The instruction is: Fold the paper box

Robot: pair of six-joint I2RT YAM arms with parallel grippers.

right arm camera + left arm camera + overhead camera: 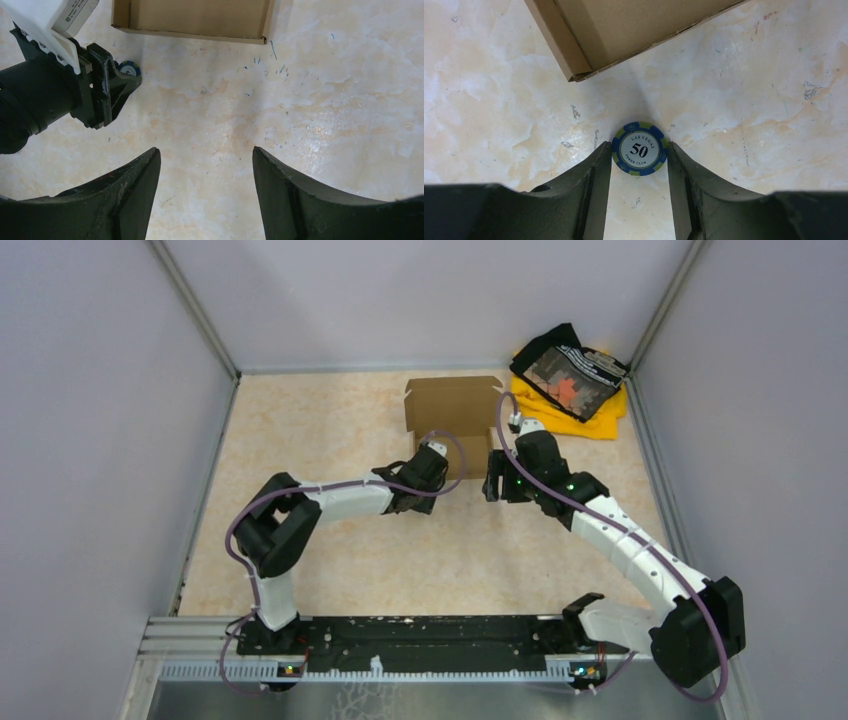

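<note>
The paper box (452,412) is plain brown cardboard, lying open at the far middle of the table. Its near corner shows in the left wrist view (589,30) and its near edge in the right wrist view (195,15). My left gripper (639,150) is down at the table just in front of the box's near corner. Its two fingertips touch either side of a blue and green "50" poker chip (640,149), which also shows in the right wrist view (129,66). My right gripper (205,150) is open and empty above bare table, to the right of the left gripper (131,75).
A yellow and black cloth pile (570,380) lies at the far right corner. Grey walls close in the table on the left, back and right. The tabletop (330,430) is beige marble-patterned.
</note>
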